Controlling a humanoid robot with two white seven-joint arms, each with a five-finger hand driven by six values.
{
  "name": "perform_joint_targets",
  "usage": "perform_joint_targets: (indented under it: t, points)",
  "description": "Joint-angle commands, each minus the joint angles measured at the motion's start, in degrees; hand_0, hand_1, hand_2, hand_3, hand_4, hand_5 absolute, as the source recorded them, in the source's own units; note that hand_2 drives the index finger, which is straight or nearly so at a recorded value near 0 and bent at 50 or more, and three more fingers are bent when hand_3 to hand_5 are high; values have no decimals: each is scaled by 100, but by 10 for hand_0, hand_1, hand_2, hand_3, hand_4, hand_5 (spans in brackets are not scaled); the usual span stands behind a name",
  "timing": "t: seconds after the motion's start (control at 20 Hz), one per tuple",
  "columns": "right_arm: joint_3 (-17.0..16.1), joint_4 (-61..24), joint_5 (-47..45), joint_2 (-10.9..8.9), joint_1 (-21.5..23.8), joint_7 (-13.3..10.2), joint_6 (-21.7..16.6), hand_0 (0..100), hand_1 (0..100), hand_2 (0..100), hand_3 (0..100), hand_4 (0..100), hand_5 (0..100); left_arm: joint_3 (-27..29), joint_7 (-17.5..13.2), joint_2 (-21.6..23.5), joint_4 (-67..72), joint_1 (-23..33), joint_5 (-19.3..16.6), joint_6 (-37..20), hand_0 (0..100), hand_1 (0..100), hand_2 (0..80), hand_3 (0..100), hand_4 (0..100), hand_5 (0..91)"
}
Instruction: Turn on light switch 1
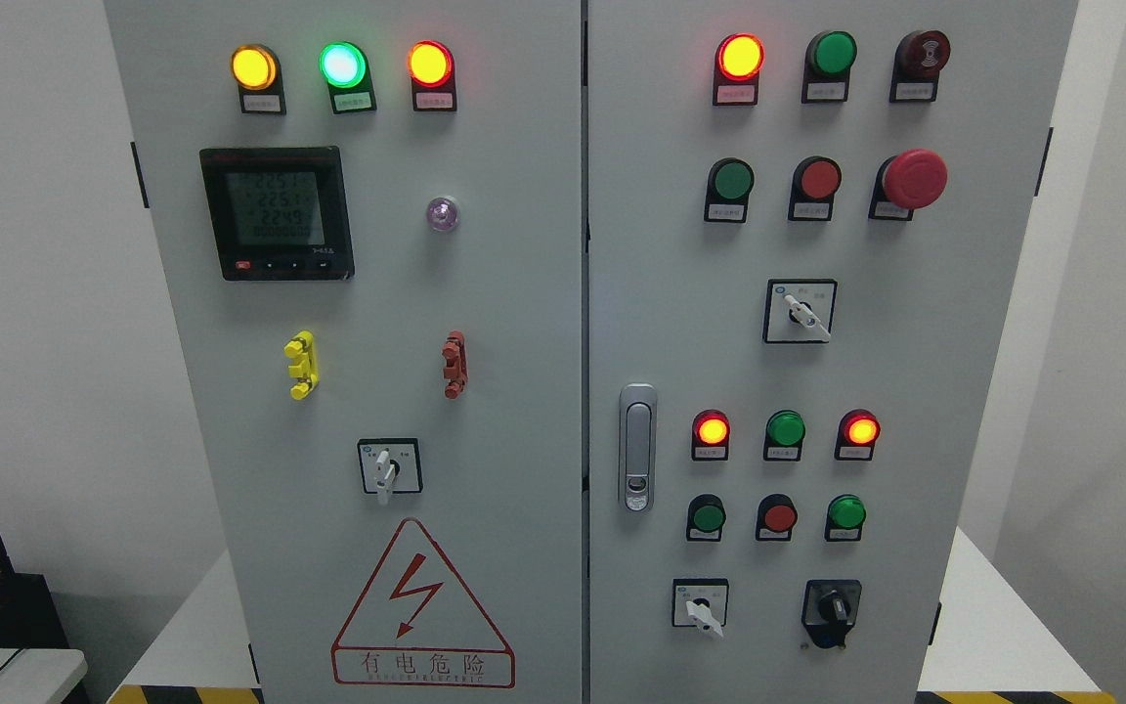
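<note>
Facing me is a grey electrical cabinet [524,323] with two doors; no robot hand shows, so its grip cannot be told. Which control is light switch 1 I cannot tell. A white rotary switch [388,467] sits low on the left door, above the red warning triangle [423,606]. White walls flank the cabinet.

Grey cabinet [524,342] on white platform [993,626], apparently hazard-striped edge.
</note>
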Motion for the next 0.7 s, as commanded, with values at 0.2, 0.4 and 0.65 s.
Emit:
perform_joint_targets:
  t: [0.2, 0.4, 0.65]
  points:
    - [97, 0, -141, -4, 0, 1, 1, 120, 389, 0, 0, 0, 0, 10, 0, 26, -3, 1, 21, 32, 370, 55, 0, 0, 0, 0]
    - [97, 0, -141, 4, 0, 1, 1, 120, 389, 0, 0, 0, 0, 10, 0, 26, -29, 1, 30, 32, 370, 55, 0, 0, 0, 0]
    - [97, 0, -141, -4, 0, 1, 1, 120, 389, 0, 0, 0, 0, 10, 185, 53, -170, 1, 223, 15, 370, 55, 0, 0, 0, 0]
